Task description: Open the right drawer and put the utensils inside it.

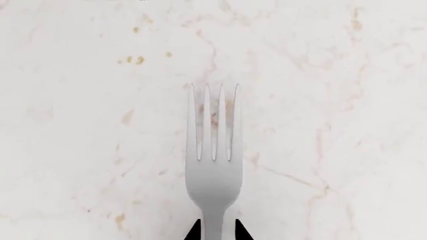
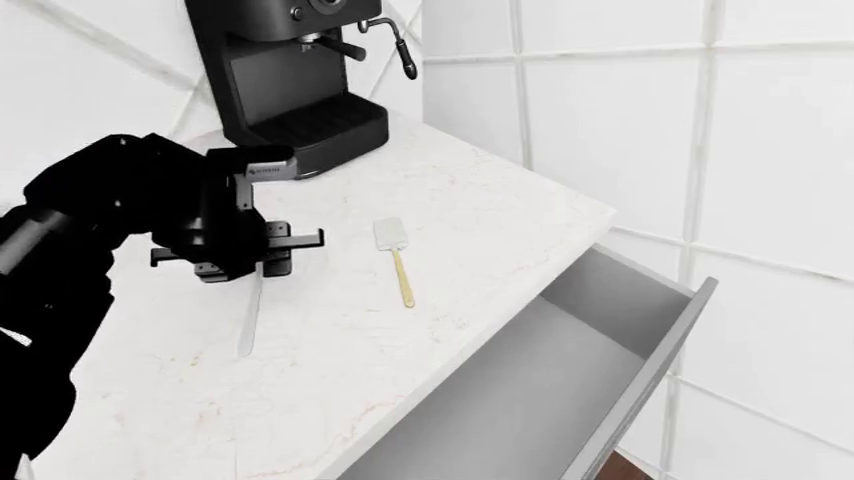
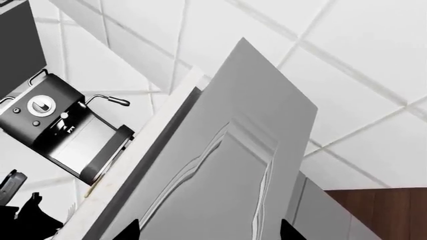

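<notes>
Gripping fork by its handle between the two black fingertips of left pincer, tines pointing away over marble tabletop; in head view fork hanging just above tabletop below black left arm. Spatula lying flat on tabletop just right of left pincer, square head toward espresso machine, yellow handle toward front edge, apart from fork. Right drawer pulled out and open at tabletop's front right, smooth grey inside bare; right pincer fingertips apart at frame edge by ornate drawer front, clamped on nothing.
</notes>
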